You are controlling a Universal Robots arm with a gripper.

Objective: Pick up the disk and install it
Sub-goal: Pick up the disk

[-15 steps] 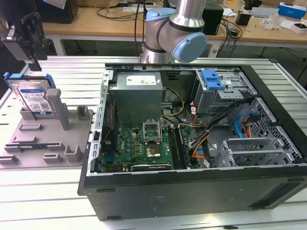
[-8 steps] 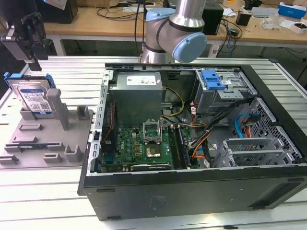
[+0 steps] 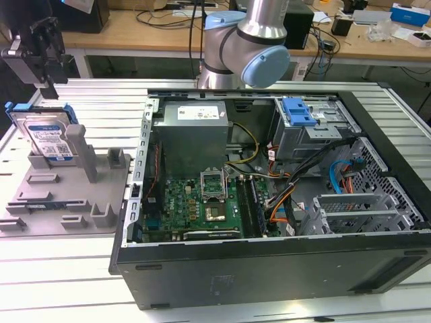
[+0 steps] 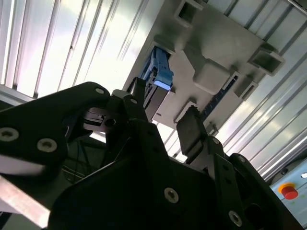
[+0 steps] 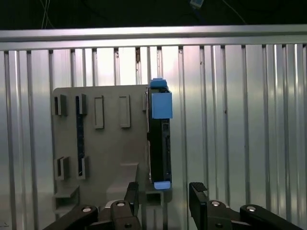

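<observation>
The disk (image 3: 46, 136) stands on edge in a slot of the grey holder (image 3: 81, 195) at the exterior view's left, silver with a white-and-blue label and a blue bracket around it. My gripper (image 3: 51, 86) hangs just above its top edge, open and holding nothing. In the first wrist view the disk (image 5: 159, 143) shows edge-on beside the holder (image 5: 105, 139), in line with the gap of my gripper (image 5: 164, 194). The second wrist view has the disk's (image 4: 156, 81) blue end beyond my gripper (image 4: 165, 112), whose fingers are apart.
An open computer case (image 3: 269, 276) lies to the exterior view's right of the holder, with a grey power supply (image 3: 192, 131), a motherboard (image 3: 202, 205) and a metal drive cage with a blue latch (image 3: 298, 111). The ribbed aluminium table (image 3: 60, 282) carries everything. A red button (image 4: 289, 191) sits off the table.
</observation>
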